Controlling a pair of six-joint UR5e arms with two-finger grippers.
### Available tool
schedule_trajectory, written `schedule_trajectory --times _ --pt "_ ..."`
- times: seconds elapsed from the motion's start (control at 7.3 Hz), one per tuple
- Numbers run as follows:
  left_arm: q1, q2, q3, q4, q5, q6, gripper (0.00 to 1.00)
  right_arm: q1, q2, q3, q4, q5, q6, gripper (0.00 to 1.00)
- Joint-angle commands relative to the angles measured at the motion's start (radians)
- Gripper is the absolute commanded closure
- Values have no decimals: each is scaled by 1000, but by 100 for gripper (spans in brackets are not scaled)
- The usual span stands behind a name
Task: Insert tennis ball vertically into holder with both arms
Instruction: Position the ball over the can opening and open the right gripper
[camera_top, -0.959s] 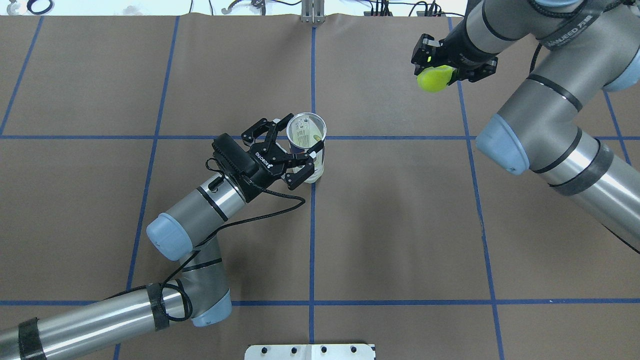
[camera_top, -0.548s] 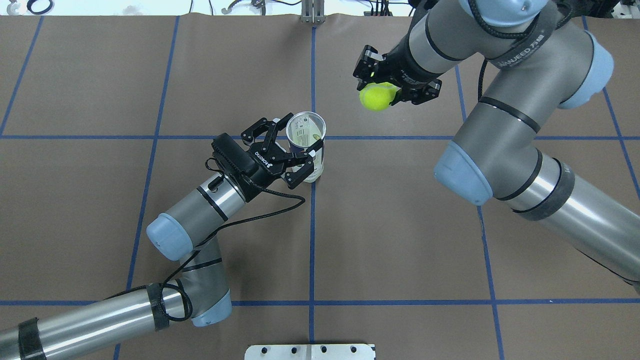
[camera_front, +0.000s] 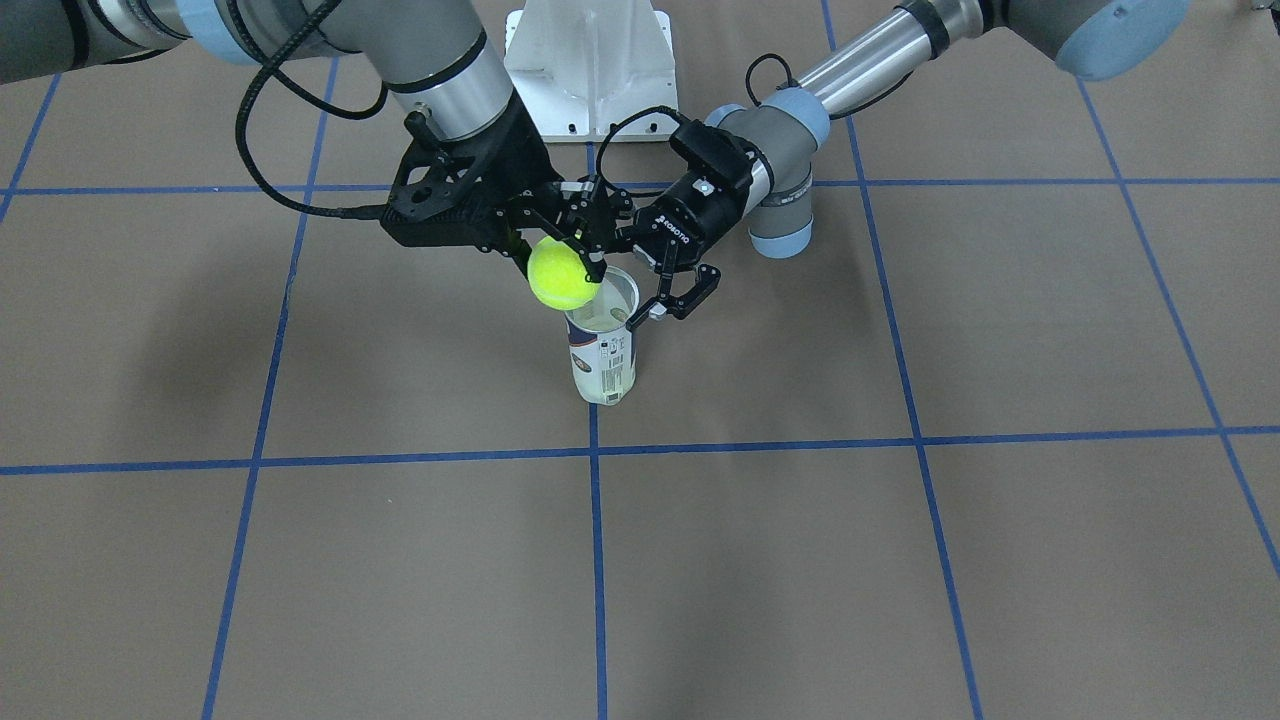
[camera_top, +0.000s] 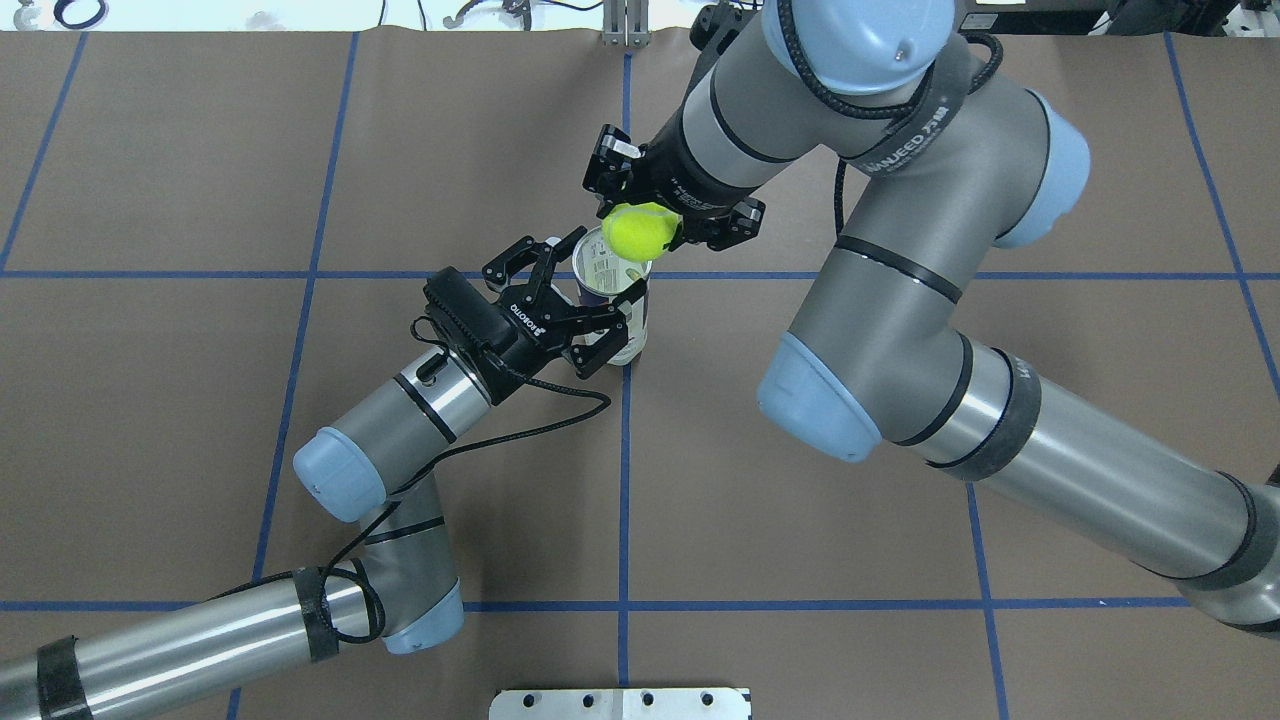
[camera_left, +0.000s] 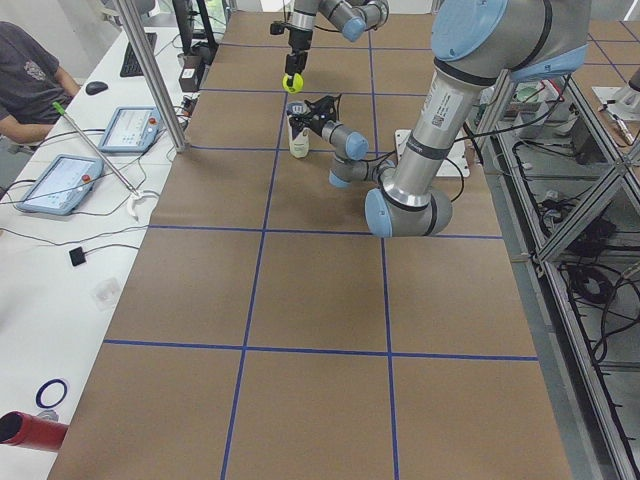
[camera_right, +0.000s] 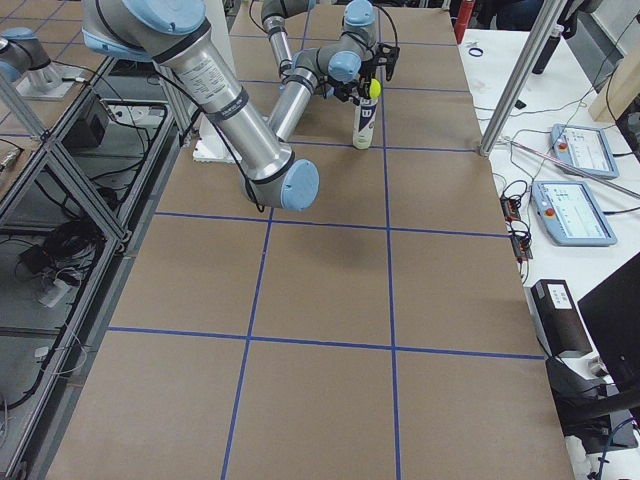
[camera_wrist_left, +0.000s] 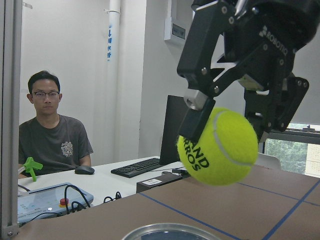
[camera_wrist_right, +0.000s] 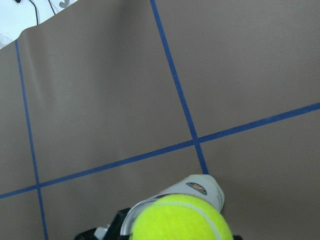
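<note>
Right claw (camera_top: 643, 232): narrowed on the tennis ball (camera_front: 560, 276), one finger on each side, pointing down.
Left claw (camera_top: 607, 270): closed around the holder (camera_front: 603, 362) just under its mouth, gripping it from the side.
Holder: upright on the worktop (camera_top: 150, 150) by the centre grid crossing, mouth open.
Just changed: within the last second the right arm swung the ball in from the far right part of the worktop to the holder's mouth. The left arm and the holder have not shifted.
Meaning for the task: the carry looks all but finished. I judge that what remains is centring the ball, lowering it and letting go while the left claw steadies the holder.
Overhead view: the ball overlaps the far edge of the mouth and is not centred on it. Its height cannot be read here.
Left wrist view: this gives the height, with open air between the ball's underside and the rim at the bottom edge. A seated person shows behind.
Front-facing view: the ball sits toward the robot's right of the mouth.
Right wrist view: the ball hides most of the mouth, and the claw's fingers just show at the bottom edge.
</note>
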Motion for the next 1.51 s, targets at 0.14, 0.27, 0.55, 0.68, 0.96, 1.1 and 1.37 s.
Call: schedule_trajectory --times 0.14,0.27,0.55,0.68,0.96,1.1,1.37 --pt "0 0 2 0 -1 -2 14 -32 34 -43 1 -39 6 100" --pt "0 0 2 0 0 -2 13 -33 34 -43 1 -39 5 100" --pt "0 -1 2 0 0 -2 13 -42 33 -55 1 -41 3 100" --pt "0 0 2 0 0 -2 13 -44 31 -55 1 -42 2 100" --pt "0 0 2 0 0 -2 13 -44 31 -55 0 -42 6 2" --pt "0 0 2 0 0 -2 13 -44 30 -55 1 -50 -1 1" --pt "-1 0 2 0 0 -2 13 -44 31 -55 1 -50 -9 1"
